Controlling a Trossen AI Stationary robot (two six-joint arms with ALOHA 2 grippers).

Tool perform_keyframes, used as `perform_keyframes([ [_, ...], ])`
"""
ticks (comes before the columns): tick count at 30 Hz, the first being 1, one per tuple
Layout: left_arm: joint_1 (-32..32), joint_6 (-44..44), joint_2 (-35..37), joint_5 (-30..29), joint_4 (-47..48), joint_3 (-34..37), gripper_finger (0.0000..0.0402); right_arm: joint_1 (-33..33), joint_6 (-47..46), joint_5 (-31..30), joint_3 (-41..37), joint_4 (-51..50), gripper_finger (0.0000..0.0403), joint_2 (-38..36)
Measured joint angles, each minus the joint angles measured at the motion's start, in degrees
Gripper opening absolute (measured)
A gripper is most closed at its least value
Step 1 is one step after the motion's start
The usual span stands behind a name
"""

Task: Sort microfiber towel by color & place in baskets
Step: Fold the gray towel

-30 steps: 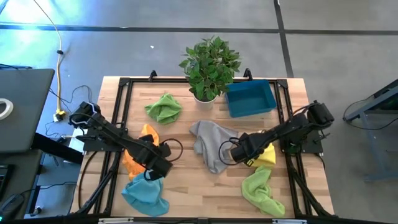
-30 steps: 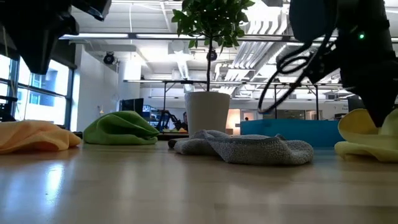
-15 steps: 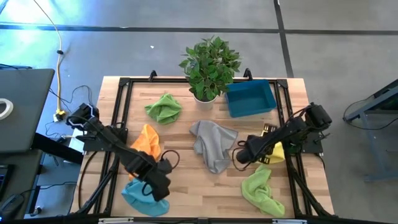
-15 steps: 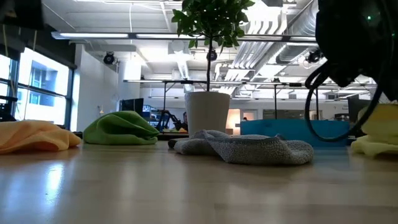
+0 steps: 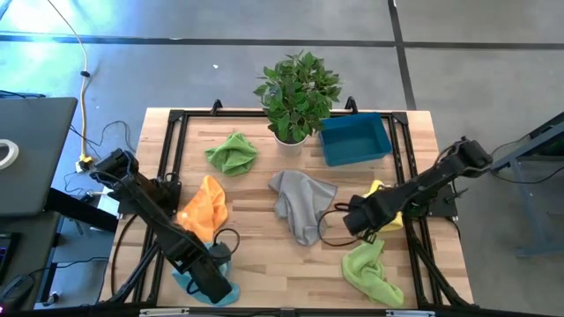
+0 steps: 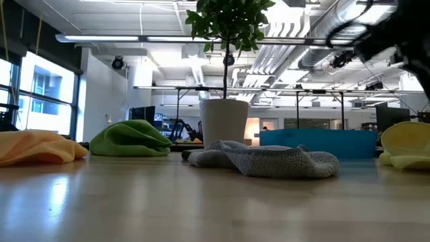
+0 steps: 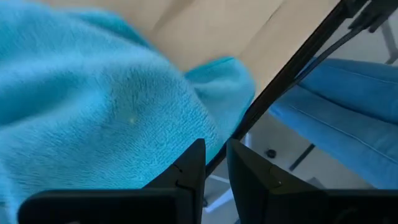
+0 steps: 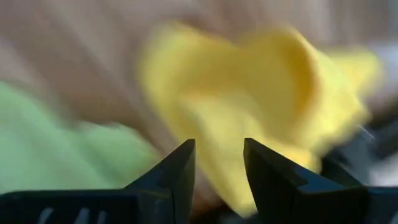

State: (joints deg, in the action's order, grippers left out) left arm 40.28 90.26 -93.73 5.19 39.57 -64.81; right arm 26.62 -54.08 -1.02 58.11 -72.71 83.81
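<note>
Several microfiber towels lie loose on the wooden table: a blue one (image 5: 181, 280) at the near left, orange (image 5: 203, 211), green (image 5: 232, 151), grey (image 5: 300, 207), yellow (image 5: 385, 201) and light green (image 5: 370, 269). The blue basket (image 5: 355, 139) stands at the far right with nothing in it. My left gripper (image 7: 216, 165) hangs over the blue towel (image 7: 106, 112) near the table's front edge, pointing steeply down. Its fingers are a narrow gap apart with nothing between them. My right gripper (image 8: 219, 162) is open above the yellow towel (image 8: 249, 99), holding nothing.
A potted plant (image 5: 298, 92) in a white pot stands at the far middle, next to the basket. A black metal frame (image 5: 176, 119) runs around the table's edges. Blue denim (image 7: 348, 124) shows beyond the near edge in the left wrist view.
My left gripper has swung from between the orange and blue towels toward the table's near edge, sinking a little, tipping to point down and rolling, and is now over the blue towel. My right gripper has risen and drawn back toward the right edge, leaving the low view.
</note>
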Motion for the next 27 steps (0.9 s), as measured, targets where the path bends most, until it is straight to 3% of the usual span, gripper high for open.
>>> perform_keyframes([
  [7,2.4,4.9,0.0,-0.4,0.3,5.1,0.0058,3.1,2.4,-2.2,0.0,18.4,0.0130,-2.8],
  [15,5.7,12.5,0.0,0.0,1.7,12.2,0.0058,7.5,5.5,-1.8,-0.5,22.8,0.0130,0.2],
  [22,9.0,20.6,0.0,6.8,3.2,16.3,0.0058,10.7,2.8,4.7,-9.3,38.3,0.0130,1.0],
  [27,9.3,22.4,0.0,6.5,4.1,14.5,0.0058,13.3,-1.7,5.6,-14.9,50.9,0.0130,1.0],
])
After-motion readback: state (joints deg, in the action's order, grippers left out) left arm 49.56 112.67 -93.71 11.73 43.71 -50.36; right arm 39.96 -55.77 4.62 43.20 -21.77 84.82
